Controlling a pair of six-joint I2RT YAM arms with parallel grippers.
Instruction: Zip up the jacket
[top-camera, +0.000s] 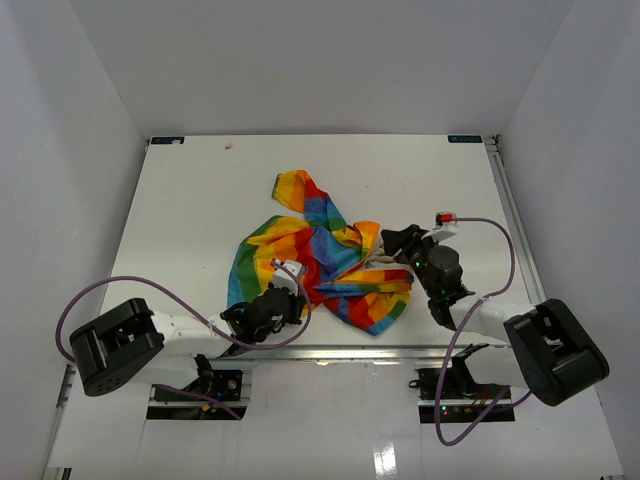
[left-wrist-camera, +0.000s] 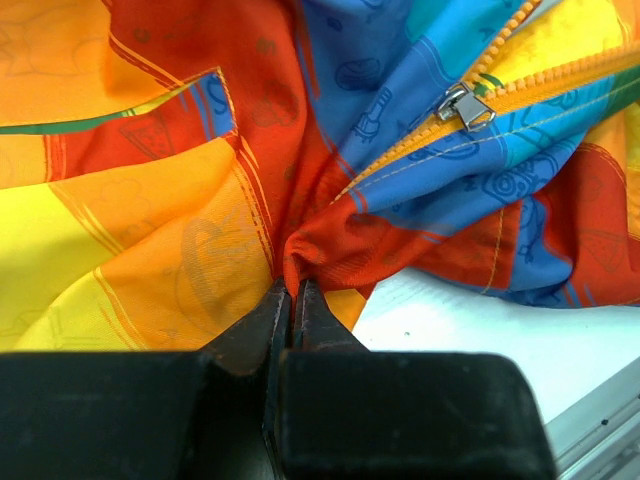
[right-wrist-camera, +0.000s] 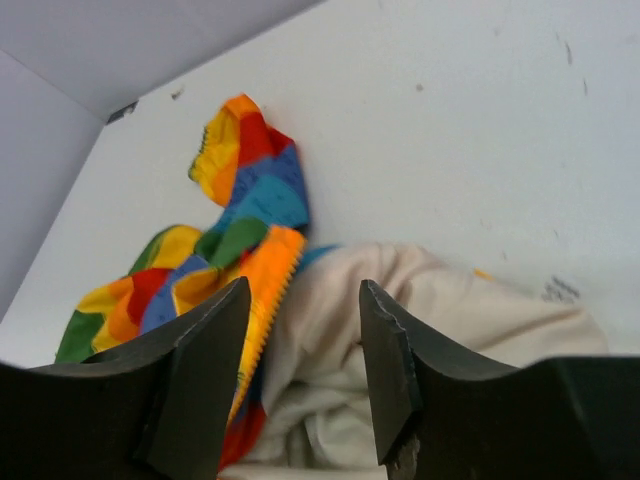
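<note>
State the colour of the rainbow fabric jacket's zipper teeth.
Orange zipper teeth, clearest in the left wrist view.

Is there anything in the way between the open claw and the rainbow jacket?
No, nothing visible. The right gripper has its jaws open, looking straight at the jacket, at its cream lining and orange zipper edge.

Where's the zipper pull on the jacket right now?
In the left wrist view, the zipper pull sits at upper right on the jacket, above and to the right of the left gripper, which pinches a red fold.
</note>
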